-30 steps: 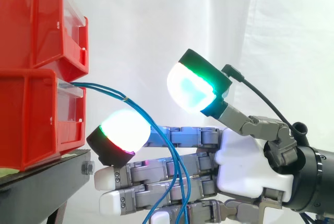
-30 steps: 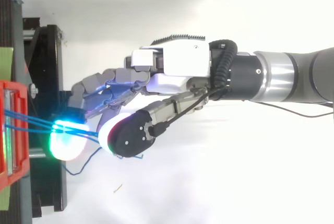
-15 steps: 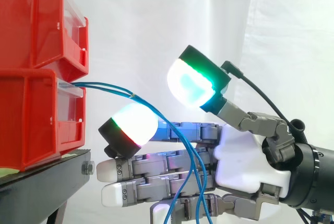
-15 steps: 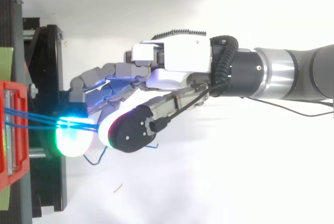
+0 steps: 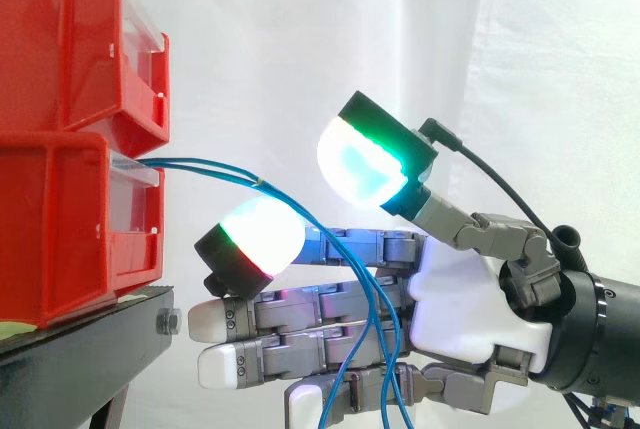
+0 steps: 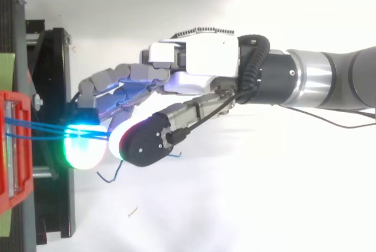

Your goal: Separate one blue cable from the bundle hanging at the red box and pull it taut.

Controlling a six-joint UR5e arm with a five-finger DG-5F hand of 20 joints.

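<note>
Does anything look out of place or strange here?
Nothing looks damaged or spilled. The blue cables leave the lower red bin together and sag across the open robot hand, so none is separated or taut.

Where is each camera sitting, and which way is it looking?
Side view: beside the work, at about its height, looking level across at the red bins and blue cables; the hand reaches in from the right.
Top view: above the work, looking down on the black stand, the bins and the cables; the hand and arm come in from the right.
Shared: the same hand, red bins and blue cables.
</note>
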